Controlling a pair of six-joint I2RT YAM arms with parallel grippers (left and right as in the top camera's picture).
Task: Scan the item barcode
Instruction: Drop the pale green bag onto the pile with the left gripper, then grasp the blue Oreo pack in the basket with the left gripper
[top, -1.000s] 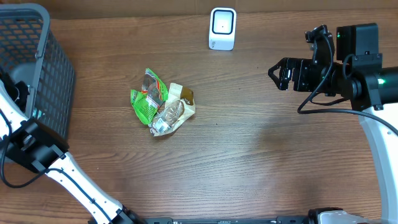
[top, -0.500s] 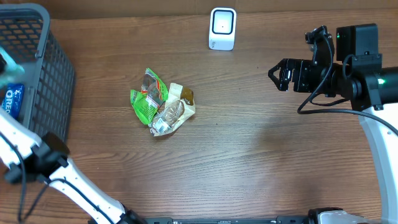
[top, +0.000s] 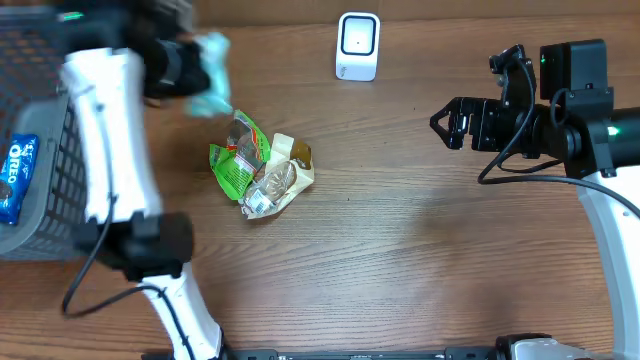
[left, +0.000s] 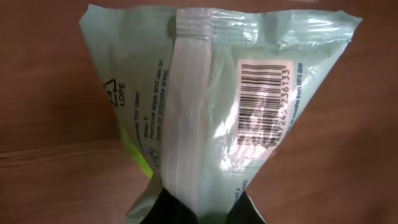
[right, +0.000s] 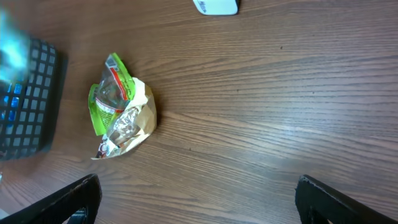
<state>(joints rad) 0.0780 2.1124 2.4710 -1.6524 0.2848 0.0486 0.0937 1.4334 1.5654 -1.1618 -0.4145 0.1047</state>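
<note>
Where the white scanner (top: 358, 45) stands at the back edge of the wooden table (top: 400, 260), the left gripper (left: 198, 210) is close by on its left. This gripper is shut tight on one end of a pale green pack of wipes (left: 211, 93). The pack is held up over the table and fans out wide away from the fingers. Its black and white barcode (left: 264, 102) is on the side that faces the wrist camera (from above the pack is only a blur, so you cannot tell which way it points).

On the scanner's other side, a little closer, hangs the right gripper (top: 445, 120). Its jaws are wide apart and there is nothing between them.

Further from the scanner, in front and to its left, a small pile of crumpled snack wrappers (top: 260, 165) lies on the wood, some green and some shiny.

Furthest from the scanner, at the left edge of the table, sits a grey wire basket (top: 40, 60). A blue Oreo pack (top: 15, 180) is in it.
</note>
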